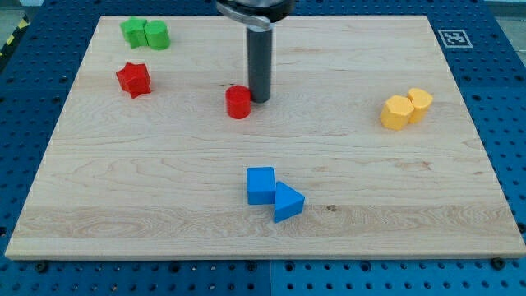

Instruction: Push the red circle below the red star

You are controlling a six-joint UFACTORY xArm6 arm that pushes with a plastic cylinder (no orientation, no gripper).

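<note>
Standing my tip [260,100] on the wooden worktop [370,189], just at the view's right of the red circle [238,102], touching it or all but touching; hard telling which. Gripping nothing: working as a plain straight dark rod, neither opening nor closing.

Seeing the red star [133,80] well off to the view's left of my tip and a little toward the view's top, so finding the red circle sitting right of the star and slightly lower, not underneath it.

Noting a green star-like block [134,32] and a green cylinder [157,34] touching each other farther up and left of my tip. Noting two yellow blocks [398,113] [420,104] side by side, far to the view's right of my tip at about its level. Noting a blue cube [260,185] almost straight toward the view's bottom from my tip, touching a blue triangle [287,201] at its lower right.
</note>
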